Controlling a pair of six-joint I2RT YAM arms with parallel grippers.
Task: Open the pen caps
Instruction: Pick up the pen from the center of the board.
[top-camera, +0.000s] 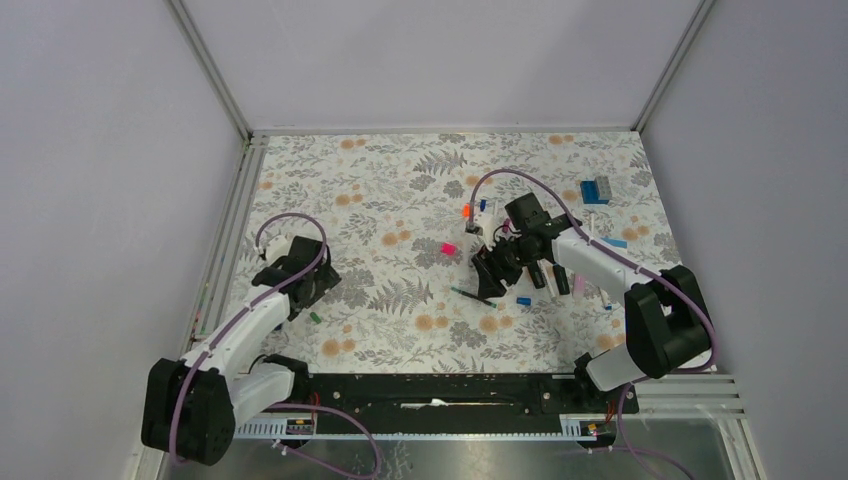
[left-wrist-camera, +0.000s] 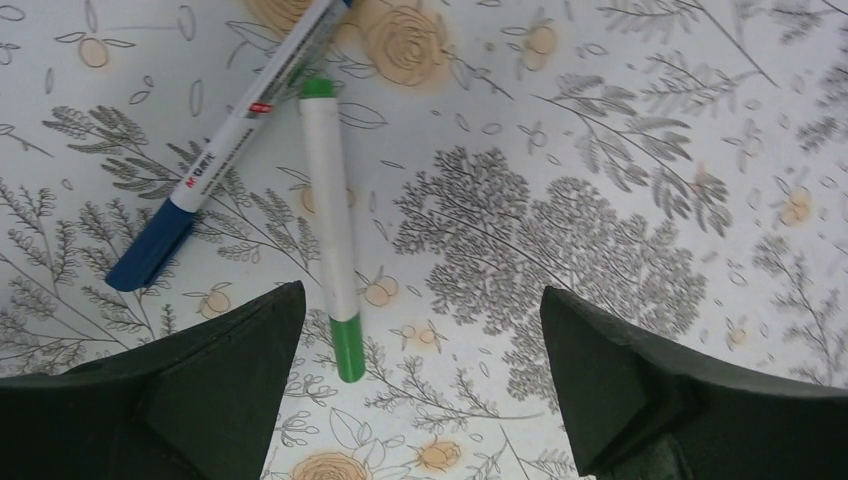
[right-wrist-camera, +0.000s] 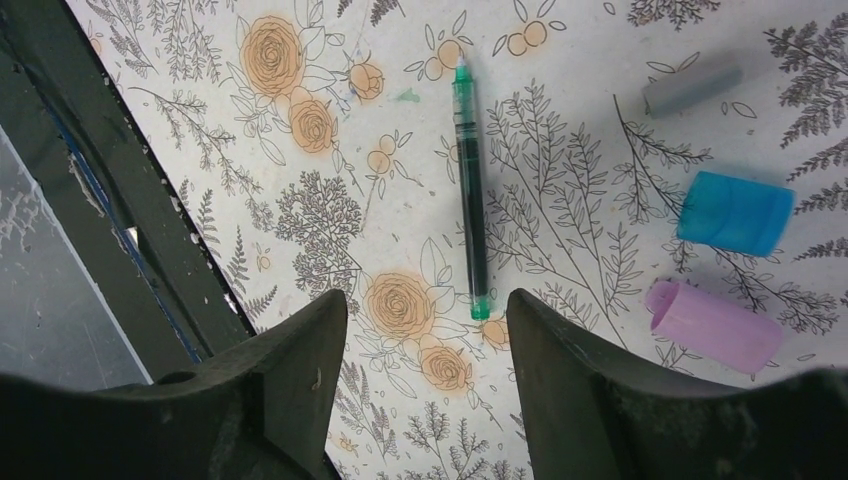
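In the left wrist view a white pen lies on the floral cloth with a green cap (left-wrist-camera: 347, 350) at its near end. Beside it lies a white pen with a blue cap (left-wrist-camera: 150, 255). My left gripper (left-wrist-camera: 421, 300) is open above the cloth, and the green cap sits just inside its left finger. In the right wrist view a thin green pen (right-wrist-camera: 470, 190) lies ahead of my right gripper (right-wrist-camera: 428, 300), which is open and empty. Loose blue (right-wrist-camera: 733, 212), lilac (right-wrist-camera: 713, 325) and grey (right-wrist-camera: 690, 90) caps lie to its right.
From above, a pink cap (top-camera: 447, 246) and an orange one (top-camera: 467, 211) lie mid-table, with black highlighters (top-camera: 549, 277) beside the right arm. A blue block (top-camera: 596, 190) stands at the back right. A dark rail (right-wrist-camera: 120, 200) runs along the near edge.
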